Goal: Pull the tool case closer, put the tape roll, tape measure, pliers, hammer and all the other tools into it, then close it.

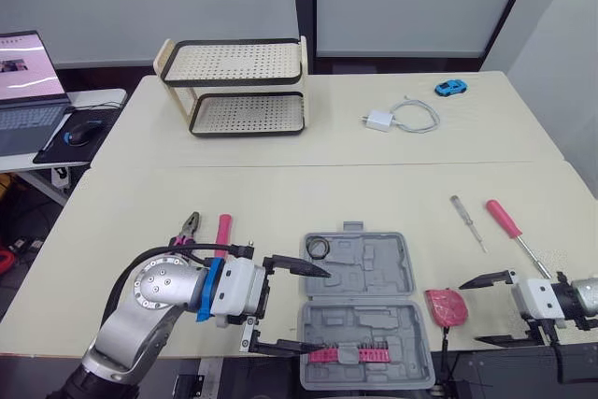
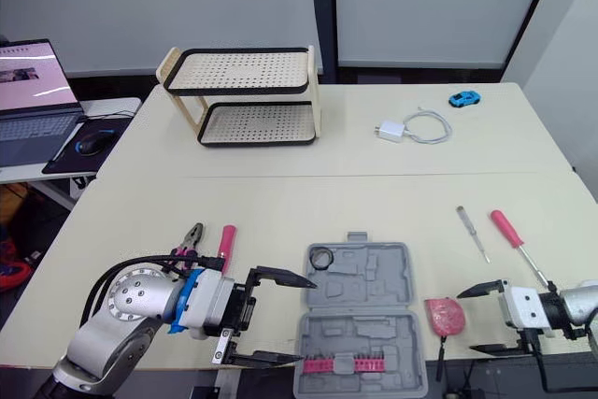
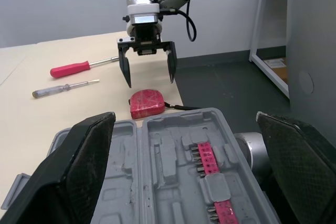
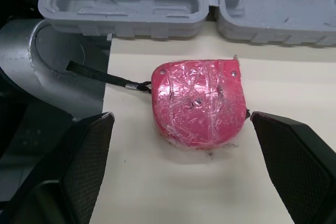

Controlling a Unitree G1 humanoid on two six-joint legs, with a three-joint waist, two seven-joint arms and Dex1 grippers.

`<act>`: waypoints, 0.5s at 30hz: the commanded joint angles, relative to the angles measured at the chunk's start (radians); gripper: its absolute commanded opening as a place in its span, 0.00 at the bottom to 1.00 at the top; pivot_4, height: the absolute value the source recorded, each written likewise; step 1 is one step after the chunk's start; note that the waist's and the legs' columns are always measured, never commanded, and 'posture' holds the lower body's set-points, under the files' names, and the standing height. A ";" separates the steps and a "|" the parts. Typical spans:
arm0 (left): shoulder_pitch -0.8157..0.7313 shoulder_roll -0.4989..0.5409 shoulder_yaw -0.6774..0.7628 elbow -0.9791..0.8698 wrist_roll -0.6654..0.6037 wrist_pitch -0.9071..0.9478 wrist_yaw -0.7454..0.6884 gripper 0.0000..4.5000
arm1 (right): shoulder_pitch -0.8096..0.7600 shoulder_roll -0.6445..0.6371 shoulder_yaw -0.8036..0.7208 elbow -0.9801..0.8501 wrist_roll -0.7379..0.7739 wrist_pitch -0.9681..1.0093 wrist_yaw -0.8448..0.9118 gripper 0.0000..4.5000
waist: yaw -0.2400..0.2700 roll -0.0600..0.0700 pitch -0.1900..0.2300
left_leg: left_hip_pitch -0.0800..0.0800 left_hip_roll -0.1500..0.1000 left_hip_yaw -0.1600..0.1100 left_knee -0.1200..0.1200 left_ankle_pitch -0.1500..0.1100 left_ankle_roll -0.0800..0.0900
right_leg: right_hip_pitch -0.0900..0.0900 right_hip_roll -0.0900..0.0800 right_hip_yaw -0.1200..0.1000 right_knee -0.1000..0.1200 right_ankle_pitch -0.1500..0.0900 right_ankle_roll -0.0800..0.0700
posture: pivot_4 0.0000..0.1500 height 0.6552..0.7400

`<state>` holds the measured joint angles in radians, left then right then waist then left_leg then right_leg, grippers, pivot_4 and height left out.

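Right of open tool case [image 1: 374, 273]: tape measure [image 1: 447, 306].
Jaws wide on both: left gripper [image 1: 315, 310] at case, right gripper [image 1: 470, 313] just beyond tape measure.

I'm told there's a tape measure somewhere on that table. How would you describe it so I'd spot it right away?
Find the open grey tool case at the near edge of the table. Just off its right side, between it and the right gripper, lies the tape measure. It is a squat pink block in shiny film with a black strap, unlike the long, thin red-handled screwdriver farther back.
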<state>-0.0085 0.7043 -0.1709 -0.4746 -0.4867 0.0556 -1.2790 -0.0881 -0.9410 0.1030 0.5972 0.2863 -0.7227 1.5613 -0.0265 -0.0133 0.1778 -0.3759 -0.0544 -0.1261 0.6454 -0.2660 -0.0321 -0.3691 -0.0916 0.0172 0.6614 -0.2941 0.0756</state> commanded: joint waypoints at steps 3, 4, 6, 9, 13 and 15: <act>0.008 -0.004 -0.012 -0.026 0.003 -0.018 0.001 1.00 | -0.040 0.022 0.013 0.046 -0.094 -0.038 -0.054 1.00 | 0.000 0.001 0.000 | 0.000 0.000 0.000 0.000 0.000 0.000 | 0.000 0.000 0.000 0.000 0.000 0.000 | 1.00 1.00; 0.008 -0.004 -0.012 -0.026 0.003 -0.018 0.002 1.00 | -0.046 0.026 0.013 0.050 -0.104 -0.033 -0.065 1.00 | 0.000 0.001 0.000 | 0.000 0.000 0.000 0.000 0.000 0.000 | 0.000 0.000 0.000 0.000 0.000 0.000 | 1.00 1.00; 0.007 -0.006 -0.013 -0.023 0.004 -0.019 0.002 1.00 | -0.059 0.033 0.018 0.056 -0.125 -0.030 -0.085 1.00 | 0.000 0.001 0.000 | 0.000 0.000 0.000 0.000 0.000 0.000 | 0.000 0.000 0.001 0.000 0.000 0.000 | 1.00 1.00; 0.002 -0.009 -0.014 -0.021 0.009 -0.020 0.005 1.00 | -0.076 0.049 0.021 0.063 -0.142 -0.024 -0.106 1.00 | 0.000 0.001 0.000 | 0.000 0.000 0.000 0.000 0.000 0.000 | 0.000 0.000 0.001 0.000 0.000 0.000 | 1.00 1.00; 0.003 -0.006 -0.011 -0.034 0.003 -0.011 0.011 1.00 | -0.088 0.055 0.033 0.066 -0.146 -0.033 -0.095 1.00 | 0.000 0.001 0.000 | 0.000 0.000 0.000 0.000 0.000 0.000 | 0.000 0.000 0.001 0.000 0.000 0.000 | 1.00 1.00; 0.006 -0.001 -0.007 -0.039 0.000 -0.009 0.012 1.00 | -0.083 0.054 0.041 0.061 -0.145 -0.037 -0.087 1.00 | 0.000 0.001 0.000 | 0.000 0.000 -0.001 0.000 0.000 0.000 | 0.000 0.000 0.001 0.000 0.000 0.000 | 1.00 1.00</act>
<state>-0.0053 0.6998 -0.1858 -0.4750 -0.4741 0.0546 -1.2727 -0.1725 -0.8828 0.1417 0.6650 0.1369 -0.7471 1.4618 -0.0267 -0.0125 0.1774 -0.3758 -0.0547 -0.1267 0.6454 -0.2660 -0.0322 -0.3692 -0.0917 0.0178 0.6617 -0.2940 0.0755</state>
